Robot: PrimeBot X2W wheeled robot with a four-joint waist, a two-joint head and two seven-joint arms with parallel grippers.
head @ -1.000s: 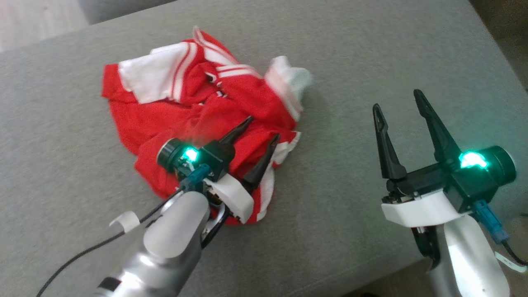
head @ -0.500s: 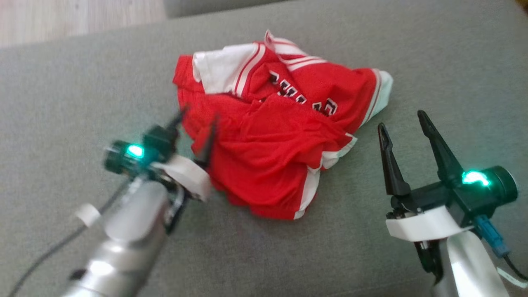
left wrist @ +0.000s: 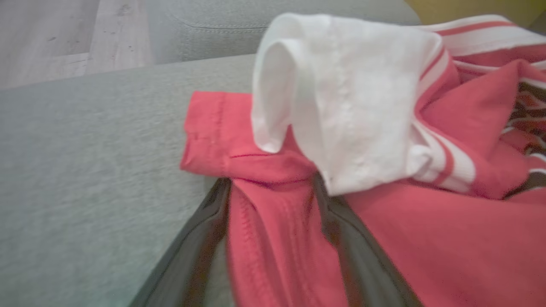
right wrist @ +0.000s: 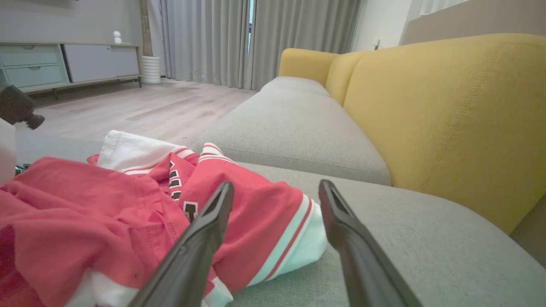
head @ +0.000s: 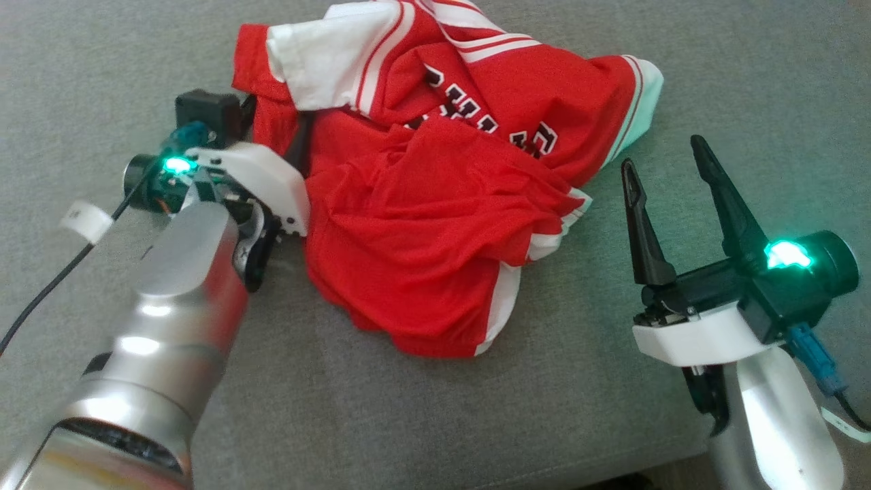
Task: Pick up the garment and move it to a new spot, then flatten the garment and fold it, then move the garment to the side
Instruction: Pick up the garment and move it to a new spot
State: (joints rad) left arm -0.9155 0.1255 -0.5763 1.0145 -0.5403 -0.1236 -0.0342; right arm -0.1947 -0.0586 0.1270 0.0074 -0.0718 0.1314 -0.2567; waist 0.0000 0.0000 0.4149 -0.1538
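Note:
The garment, a red jersey with white sleeves, striped trim and dark-outlined lettering, lies crumpled on the grey sofa cushion. My left gripper is low at its left edge, under the white sleeve. In the left wrist view the left gripper is open, its two dark fingers straddling a red hemmed fold of the garment. My right gripper hovers open and empty just right of the garment's white-trimmed corner. The right wrist view shows this right gripper pointing past that corner.
A yellow sofa backrest rises on the right of the right wrist view. A second grey seat cushion continues beyond. Wooden floor and a low cabinet lie farther off. The cushion's front edge is near my right arm.
The head camera has shifted. My left gripper went from above the garment's near part to its left edge, lower down. The lettering now shows. The right gripper has moved slightly lower and to a new spot, staying open.

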